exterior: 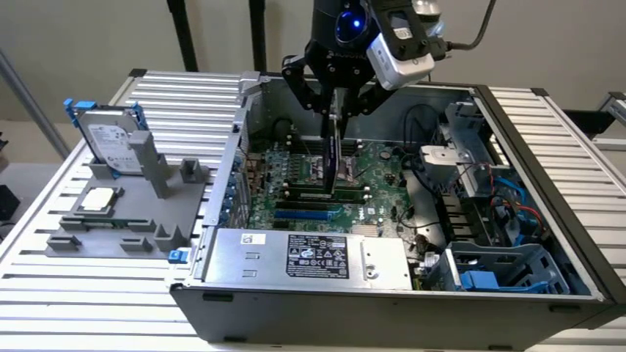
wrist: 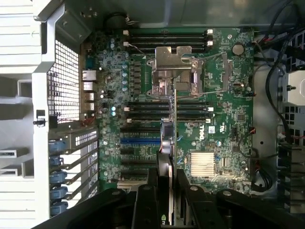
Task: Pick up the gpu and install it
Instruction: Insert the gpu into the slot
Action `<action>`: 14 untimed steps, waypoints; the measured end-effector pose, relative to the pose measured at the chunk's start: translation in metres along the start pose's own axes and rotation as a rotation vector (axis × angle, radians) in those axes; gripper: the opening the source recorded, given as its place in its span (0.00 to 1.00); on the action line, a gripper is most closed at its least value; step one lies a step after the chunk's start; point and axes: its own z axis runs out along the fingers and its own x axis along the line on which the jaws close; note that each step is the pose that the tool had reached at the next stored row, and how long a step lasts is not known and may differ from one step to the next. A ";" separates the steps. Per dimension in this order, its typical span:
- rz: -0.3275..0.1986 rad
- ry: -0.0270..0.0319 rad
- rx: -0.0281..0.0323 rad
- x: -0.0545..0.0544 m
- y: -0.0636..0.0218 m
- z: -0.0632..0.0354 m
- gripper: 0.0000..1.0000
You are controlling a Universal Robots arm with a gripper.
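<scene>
Holding the slim black rectangular gpu point(exterior: 333, 158) on edge, our black two-fingered gripper point(exterior: 338, 108) has its fingers clamped on the card's upper end. We see the card hanging upright over the middle of the green motherboard point(exterior: 382, 172) inside the open grey metal computer case point(exterior: 391, 315). Its lower edge is near the dark slots, but we cannot tell whether it touches them. Near the slatted aluminium worktop's point(exterior: 577, 147) edge at the exterior view's left, a silver hard drive with blue rails point(exterior: 110, 139) stands in a grey holder point(exterior: 127, 216).
</scene>
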 end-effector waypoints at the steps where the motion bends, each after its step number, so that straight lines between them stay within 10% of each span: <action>1: -0.015 0.0003 0.0003 0.000 0.0000 0.0001 0.00; 14: -0.253 0.0071 0.0065 0.000 -0.0001 0.0049 0.00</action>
